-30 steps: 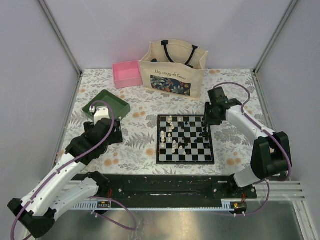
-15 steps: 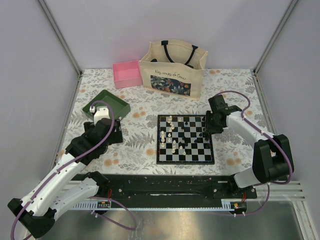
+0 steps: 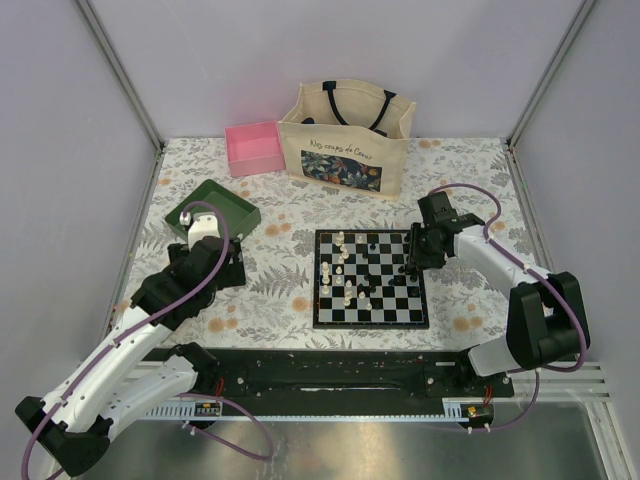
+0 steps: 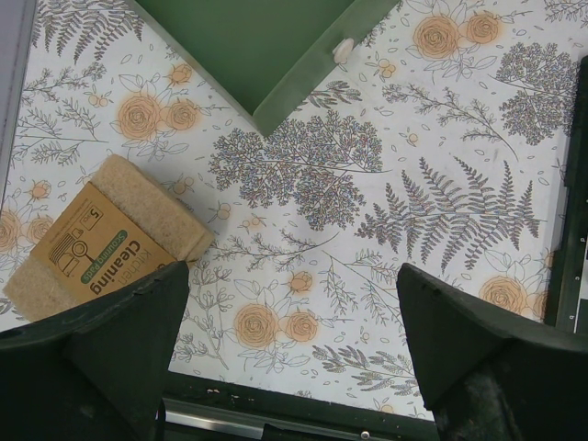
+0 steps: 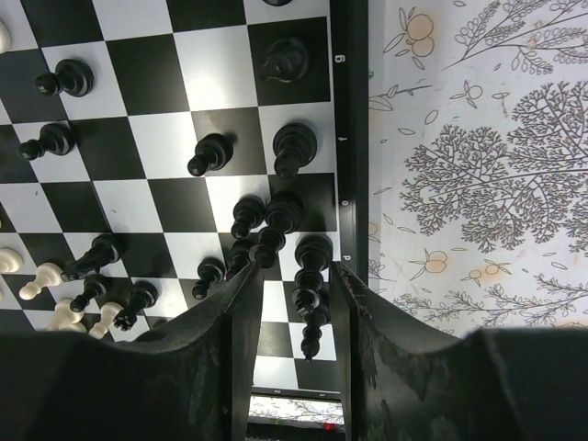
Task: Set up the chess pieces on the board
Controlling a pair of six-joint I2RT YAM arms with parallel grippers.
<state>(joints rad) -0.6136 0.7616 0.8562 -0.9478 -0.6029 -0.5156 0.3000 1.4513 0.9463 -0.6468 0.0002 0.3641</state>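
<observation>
Checking in from the remote station. The right arm is bent at the elbow and reaching in over the board's (image 3: 370,322) right edge, with the right gripper (image 5: 296,280) pointing down at the squares along that side. Its jaws are closed down to a narrow slot, a bit wider than one figure. A tall black piece (image 5: 310,303) stands in that slot, close against the right-hand finger. I can't see the pads actually pinching it.

The left arm is stretched forward over the table (image 4: 441,138), well above it, just short of the green tray (image 4: 266,46). The left gripper (image 4: 289,285) is spread wide with nothing in it, with flowery cloth, a sponge and a corner of the tray below.

The board sits mid-table, in front of the tote (image 3: 345,140). The pieces (image 5: 294,147) are all over it: black ones are crowded by the right border, all of them upright, and white ones are on the left half.

Readable stuff:
- The sponge (image 4: 106,234) by the left finger has a card sleeve saying "Kitchen Cleaning" and a "5".
- The tote has a cursive line that looks like "Nos coups de Coeur".
- The board's border carries small letters, one a "g".
</observation>
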